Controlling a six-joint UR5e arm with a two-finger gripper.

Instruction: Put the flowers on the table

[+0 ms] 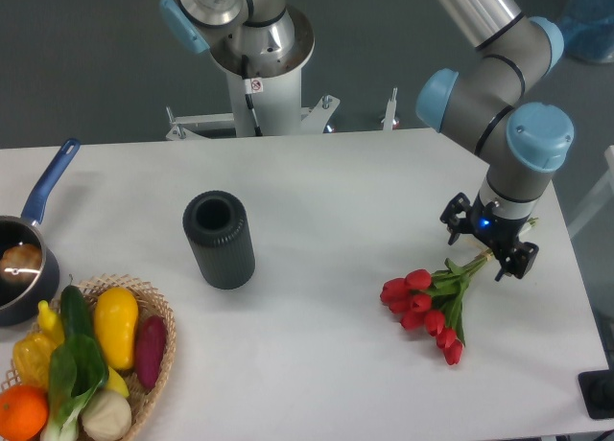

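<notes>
Reading from the left edge: blue-handled saucepan (pixel 21 268), partly cut off by the frame, something pale and brown inside.

Wicker basket (pixel 153 388), lower left, holding yellow, green, purple and orange produce.

Dark cylindrical vase (pixel 220 240), upright, mouth open to the ceiling, left of centre; well apart from everything else.

Table (pixel 326 182), white, bearing all of the above.

Flowers (pixel 427 307), red tulip buds with green stems, lying flat on the table at right. Long axis runs diagonally: the buds fan out toward the lower left, the stems converge toward the upper right. The bunch appears to rest fully on the tabletop.

Gripper (pixel 489 242), black, hanging from the grey and blue arm at far right, directly over the stem end. The flowers therefore lie down and to the left of it, heads pointing away. Fingers seem parted, one on each side of the stem tips; whether they touch or pinch the stems cannot be told from this view.

Judgement: the placing looks all but complete; what remains is a clean upward withdrawal, with the risk of snagging the stems and dragging the bunch.
</notes>
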